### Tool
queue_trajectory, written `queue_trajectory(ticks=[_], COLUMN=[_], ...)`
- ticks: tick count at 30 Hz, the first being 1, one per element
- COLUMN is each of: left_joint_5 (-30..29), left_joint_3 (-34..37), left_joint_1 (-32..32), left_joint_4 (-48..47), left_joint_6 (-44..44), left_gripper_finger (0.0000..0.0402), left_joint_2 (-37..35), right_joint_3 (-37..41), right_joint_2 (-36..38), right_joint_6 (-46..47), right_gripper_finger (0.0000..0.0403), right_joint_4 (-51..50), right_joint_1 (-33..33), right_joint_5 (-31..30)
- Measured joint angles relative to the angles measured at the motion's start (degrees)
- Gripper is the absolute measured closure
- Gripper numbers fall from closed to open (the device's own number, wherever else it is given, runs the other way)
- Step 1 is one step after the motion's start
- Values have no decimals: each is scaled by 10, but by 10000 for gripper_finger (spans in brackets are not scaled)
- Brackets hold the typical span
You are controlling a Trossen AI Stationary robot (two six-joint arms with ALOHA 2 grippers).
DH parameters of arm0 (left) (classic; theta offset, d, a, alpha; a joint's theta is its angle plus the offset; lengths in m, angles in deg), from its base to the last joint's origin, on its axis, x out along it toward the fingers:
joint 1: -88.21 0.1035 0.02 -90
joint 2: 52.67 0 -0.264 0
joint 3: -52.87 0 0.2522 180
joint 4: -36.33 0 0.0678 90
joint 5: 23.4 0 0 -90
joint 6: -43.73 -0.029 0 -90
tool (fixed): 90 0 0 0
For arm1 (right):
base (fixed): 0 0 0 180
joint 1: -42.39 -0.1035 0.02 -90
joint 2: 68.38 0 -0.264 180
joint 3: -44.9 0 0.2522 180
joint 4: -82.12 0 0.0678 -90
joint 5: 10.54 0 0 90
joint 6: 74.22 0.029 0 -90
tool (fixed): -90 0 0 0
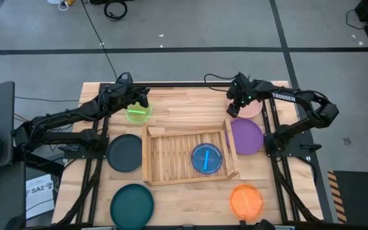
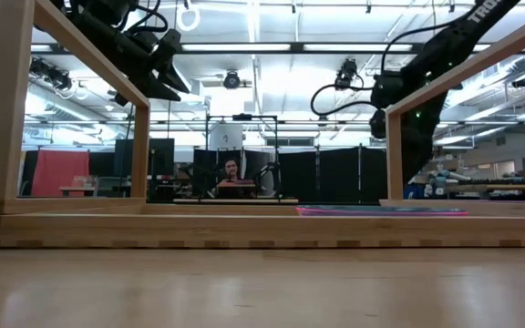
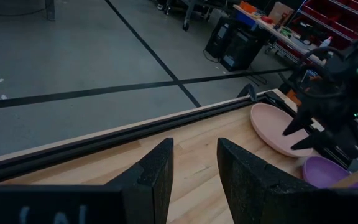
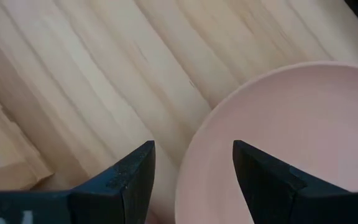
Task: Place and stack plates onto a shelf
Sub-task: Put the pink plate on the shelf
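The shelf (image 1: 155, 155) is a slatted light-wood tray at the table's middle, with a small blue plate (image 1: 206, 158) lying in its right half. My right gripper (image 1: 233, 110) is open and points down over the left rim of the pink plate (image 4: 291, 124), which lies flat at the table's far right. One finger stands over the bare table and the other over the plate's inside. My left gripper (image 1: 143, 100) is open and hovers above the far edge of the small lime green plate (image 1: 138, 114). In the left wrist view only tabletop shows between its fingers (image 3: 194, 146).
A purple plate (image 1: 245, 136) lies right of the shelf, just nearer than the pink plate (image 1: 253, 107). A dark grey plate (image 1: 125, 152) lies left of the shelf. A teal plate (image 1: 131, 204) and an orange plate (image 1: 246, 201) sit along the near edge. A person (image 2: 232, 173) is in the room beyond.
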Motion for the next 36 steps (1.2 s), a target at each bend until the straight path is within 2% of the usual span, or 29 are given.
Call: queue_trajectory(ticks=[15,21,27,36], left_joint_5=[0,0,0,0], left_joint_3=[0,0,0,0], left_joint_1=[0,0,0,0], left_joint_4=[0,0,0,0], left_joint_6=[0,0,0,0], left_gripper_finger=[271,271,271,271], left_joint_2=[0,0,0,0], right_joint_3=[77,86,87,87], right_joint_2=[0,0,0,0], right_joint_6=[0,9,9,9], right_gripper_finger=[183,189,219,291], right_joint_4=[74,74,73,73], right_joint_1=[0,0,0,0], right_joint_5=[-6,-41,-50,-49])
